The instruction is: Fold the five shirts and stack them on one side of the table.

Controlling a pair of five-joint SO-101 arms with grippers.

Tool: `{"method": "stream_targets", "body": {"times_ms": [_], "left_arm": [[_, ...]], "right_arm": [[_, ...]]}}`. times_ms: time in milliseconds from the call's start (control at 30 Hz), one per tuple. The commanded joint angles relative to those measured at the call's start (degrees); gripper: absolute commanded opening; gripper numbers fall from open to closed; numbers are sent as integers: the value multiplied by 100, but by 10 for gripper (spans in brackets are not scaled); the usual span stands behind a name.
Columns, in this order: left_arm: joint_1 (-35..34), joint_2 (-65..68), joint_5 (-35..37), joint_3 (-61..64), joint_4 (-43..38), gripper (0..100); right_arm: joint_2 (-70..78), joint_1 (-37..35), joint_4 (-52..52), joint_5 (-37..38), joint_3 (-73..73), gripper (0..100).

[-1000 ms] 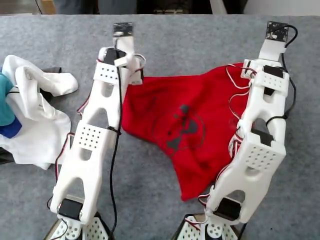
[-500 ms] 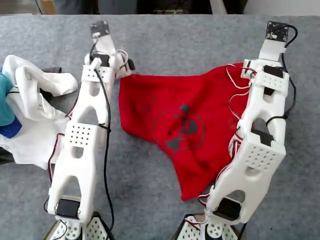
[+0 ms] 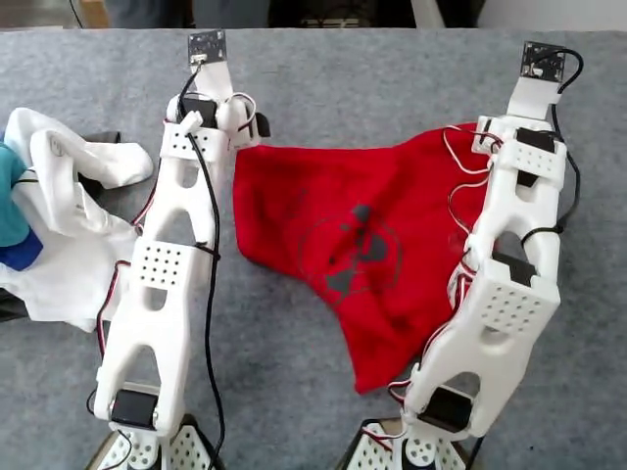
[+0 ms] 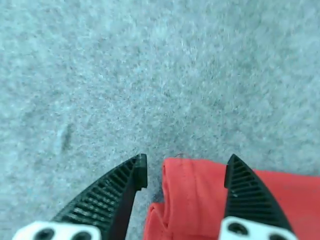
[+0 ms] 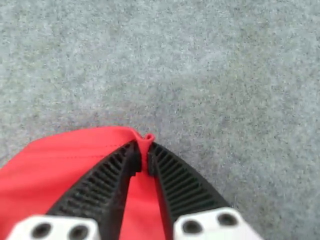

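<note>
A red shirt (image 3: 362,245) with a dark print lies spread on the grey table (image 3: 392,88) between my two arms. My left gripper (image 4: 187,167) is open at the shirt's far left corner. A folded bit of red hem (image 4: 192,195) sits between its black fingers (image 4: 125,187). In the high view the left gripper (image 3: 247,132) is just beyond that corner. My right gripper (image 5: 144,150) is shut on the red shirt's far right corner (image 5: 75,160), pinching a small tuck of fabric. The right arm (image 3: 519,196) lies over the shirt's right side.
A heap of white shirts (image 3: 69,235), with a teal and blue piece (image 3: 10,211) among them, lies at the table's left edge. Grey felt stretches beyond both grippers and in front of the red shirt.
My left arm swung to the left and drew the red shirt's far left corner with it, so that edge now lies wider. The right arm has kept still.
</note>
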Motion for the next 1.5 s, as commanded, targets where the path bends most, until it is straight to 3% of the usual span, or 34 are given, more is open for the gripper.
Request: {"method": "stream_targets", "body": {"times_ms": [0,300,567,767,1000,1467], "left_arm": [[-66,-158,-97,585,-580,266],[-48,-316,-413,620,44,266],[-259,-369,-404,602,44,266],[-303,-369,-413,-171,264,266],[-207,-290,-607,-198,0,266],[-154,-343,-1310,980,-431,266]], "right_arm": [[-92,-62,-9,-18,-303,14],[-92,-62,-9,-18,-303,14],[-92,-53,-9,-18,-303,14],[-92,-53,-9,-18,-303,14],[-92,-53,-9,-18,-303,14],[-92,-53,-9,-18,-303,14]]}}
